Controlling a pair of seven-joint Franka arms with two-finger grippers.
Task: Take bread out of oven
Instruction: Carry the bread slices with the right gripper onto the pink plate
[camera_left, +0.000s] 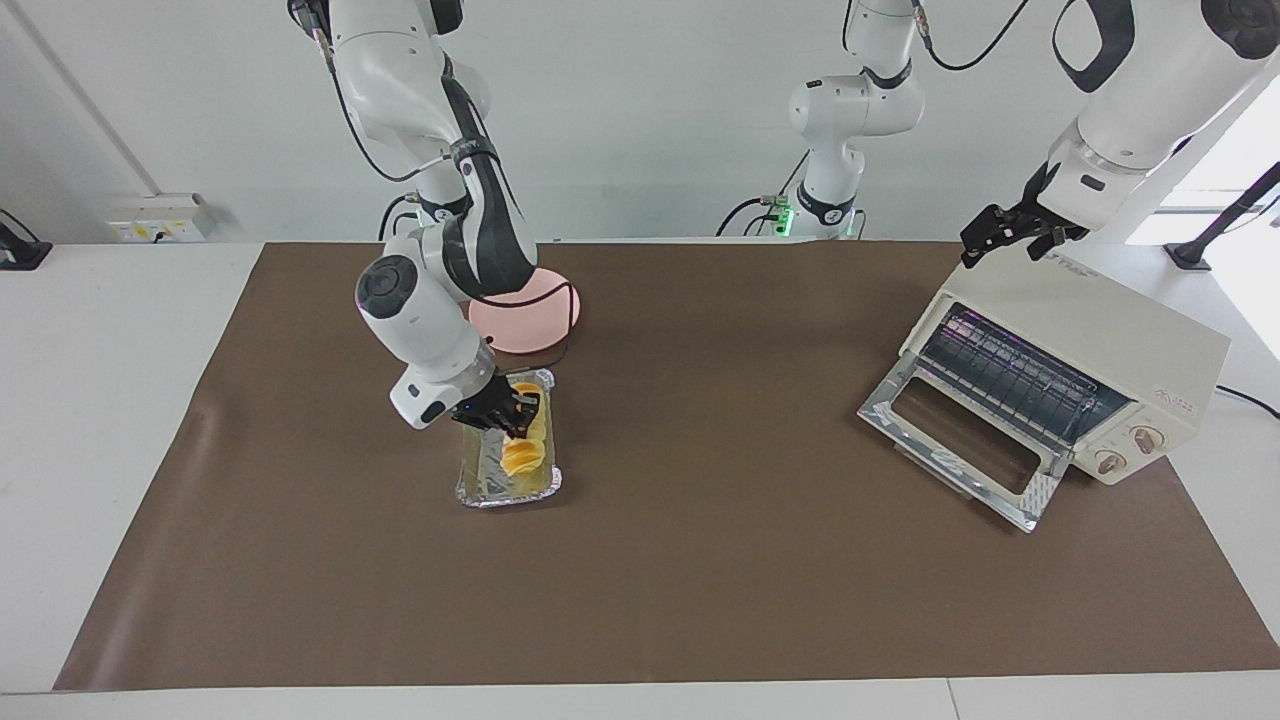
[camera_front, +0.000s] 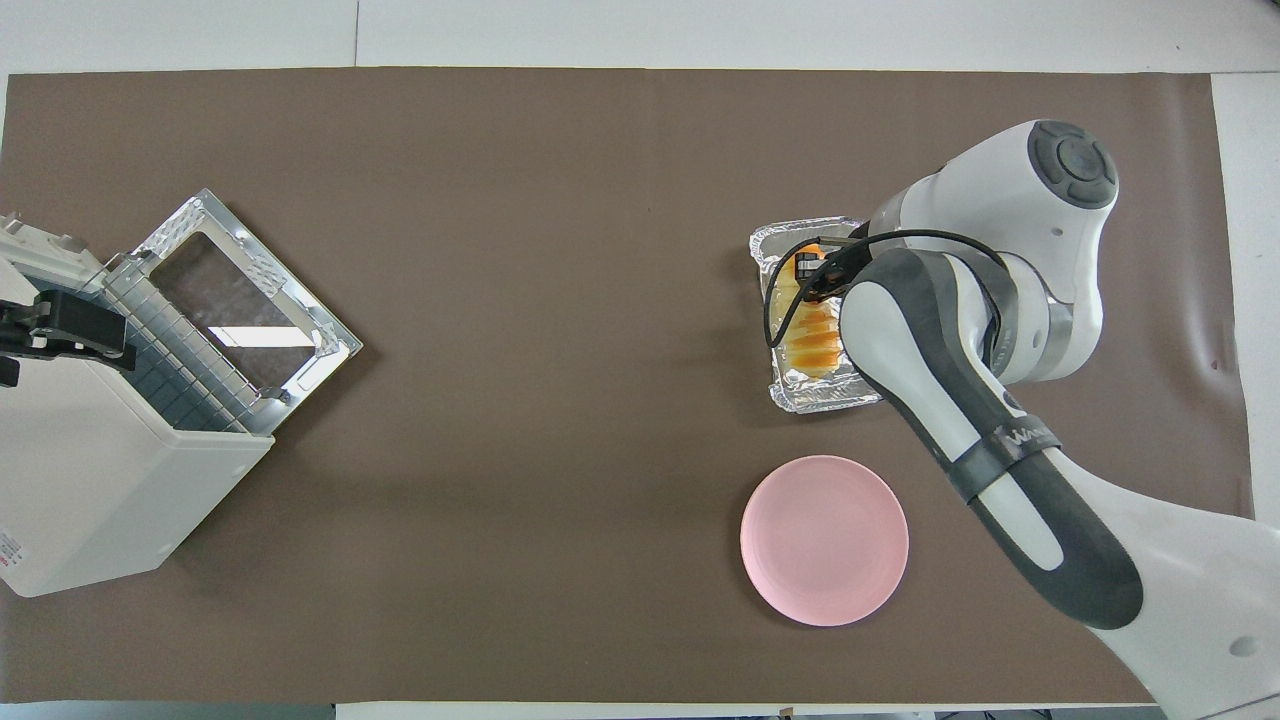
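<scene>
Table cover: a brown mat (camera_left: 700, 560) lay across the white table (camera_left: 110, 400) and carried every item.
Toaster oven: the cream-white oven (camera_left: 1075, 365) (camera_front: 95, 480) stood at the left arm's end of the table, turned at an angle, with its glass door (camera_left: 960, 440) (camera_front: 245, 300) dropped fully open and the wire rack (camera_left: 1015, 375) bare.
Plate: a round pink plate (camera_left: 530, 318) (camera_front: 825, 540) sat at the right arm's end, nearer the robots than the foil tray.
Foil tray: a crinkled silver foil tray (camera_left: 480, 485) (camera_front: 835, 395) rested on the mat, well apart from the oven.
Bread: the golden ridged bread (camera_left: 522, 452) (camera_front: 815, 340) was out of the oven, tilted within the tray, one end raised at the gripper and the other low toward the tray floor.
Right gripper: the right gripper (camera_left: 512, 412) (camera_front: 808, 270) was over the tray, jaws clamped on the bread's raised end.
Left gripper: the left gripper (camera_left: 1012, 235) (camera_front: 60, 330) waited above the oven's top edge, jaws apart and holding nothing.
</scene>
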